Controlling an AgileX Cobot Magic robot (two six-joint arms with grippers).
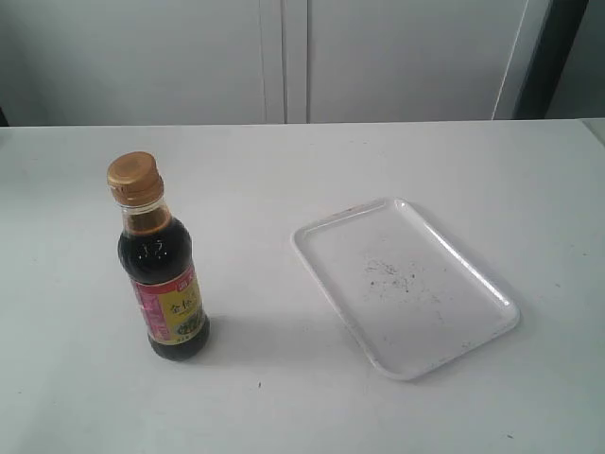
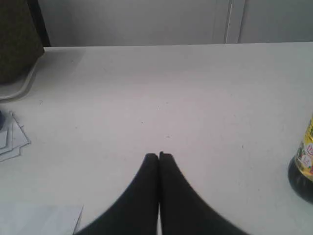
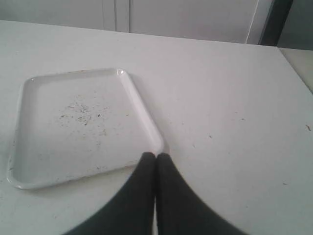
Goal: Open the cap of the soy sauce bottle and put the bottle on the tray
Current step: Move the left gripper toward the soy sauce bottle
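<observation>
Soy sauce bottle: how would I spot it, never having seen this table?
Look at the white table; its left half in the exterior view holds one upright thing, apart from the flat white tray on the right. That is the soy sauce bottle: clear glass, dark liquid, pink-and-yellow label, gold cap shut.

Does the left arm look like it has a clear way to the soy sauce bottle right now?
Probably yes. Only bare table lies between the left gripper and the soy sauce bottle, and nothing stands close around the bottle. The jaws are shut, though, so they would need to open first.
</observation>
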